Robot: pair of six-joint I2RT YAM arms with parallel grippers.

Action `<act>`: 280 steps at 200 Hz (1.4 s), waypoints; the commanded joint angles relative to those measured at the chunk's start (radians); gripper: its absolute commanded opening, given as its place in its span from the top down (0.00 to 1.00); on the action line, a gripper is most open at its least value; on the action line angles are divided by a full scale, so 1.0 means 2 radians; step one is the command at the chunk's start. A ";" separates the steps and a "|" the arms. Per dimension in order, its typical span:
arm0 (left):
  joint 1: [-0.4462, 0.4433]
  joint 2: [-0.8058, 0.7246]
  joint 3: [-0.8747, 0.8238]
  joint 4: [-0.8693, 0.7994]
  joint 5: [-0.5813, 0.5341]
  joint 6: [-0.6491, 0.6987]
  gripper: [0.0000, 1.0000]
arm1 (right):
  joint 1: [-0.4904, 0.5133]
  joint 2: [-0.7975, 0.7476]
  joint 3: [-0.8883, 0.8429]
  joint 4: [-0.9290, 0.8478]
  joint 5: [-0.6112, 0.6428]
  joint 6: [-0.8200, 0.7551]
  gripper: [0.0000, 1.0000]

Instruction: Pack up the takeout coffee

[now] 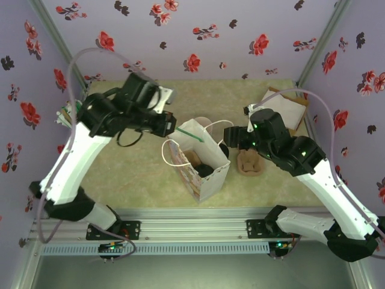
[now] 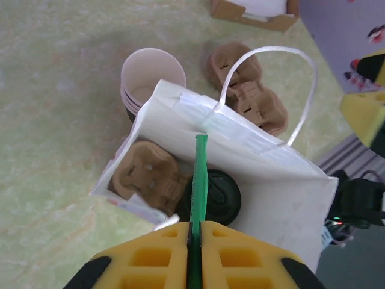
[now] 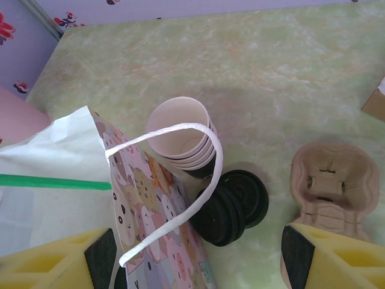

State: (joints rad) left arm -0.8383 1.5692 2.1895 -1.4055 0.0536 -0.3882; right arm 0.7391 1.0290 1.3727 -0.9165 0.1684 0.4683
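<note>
As we judge it, we are looking at the late part of the packing. The takeout coffee [image 2: 218, 195] is already sitting inside the paper bag [image 2: 271, 186], low in the centre of the left wrist view. Its black lid is facing up just beside a cardboard cup carrier [image 2: 147, 174] that is sharing the bag.

The left gripper [image 2: 194, 232] is pressing its yellow fingers together on a thin green strip [image 2: 198, 180], which is reaching across the open mouth to the far rim. We cannot tell whether it is a stirrer going in or something propping the bag open.

The right gripper [image 3: 198, 257] is hanging at the bottom of its own view with its fingers spread wide, holding nothing. It is hovering over the bag's string handle [image 3: 220, 162], with the pile of loose lids [image 3: 237, 205] just beyond.

We are thinking the next move calls for settling or letting go of the strip without dragging the light bag over, and for bringing the right arm in clear of that handle.
</note>
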 commanded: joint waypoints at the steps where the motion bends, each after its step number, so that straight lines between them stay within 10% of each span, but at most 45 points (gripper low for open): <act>1: -0.022 0.062 0.058 -0.069 -0.062 0.027 0.88 | -0.003 0.001 -0.005 0.007 -0.014 0.001 0.25; 67: -0.046 0.157 0.109 -0.088 -0.066 0.046 0.82 | -0.003 0.000 -0.020 0.020 -0.048 -0.003 0.25; 180: -0.046 0.130 0.098 -0.036 -0.072 0.042 0.19 | -0.002 -0.005 -0.029 0.046 -0.139 -0.016 0.19; 280: -0.046 0.032 0.028 0.048 -0.086 0.028 0.01 | -0.002 -0.025 -0.037 0.049 -0.143 -0.016 0.10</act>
State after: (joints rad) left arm -0.9257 1.7138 2.3054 -1.3945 -0.0952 -0.3119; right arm 0.7391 1.0000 1.3056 -0.8341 -0.1089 0.4526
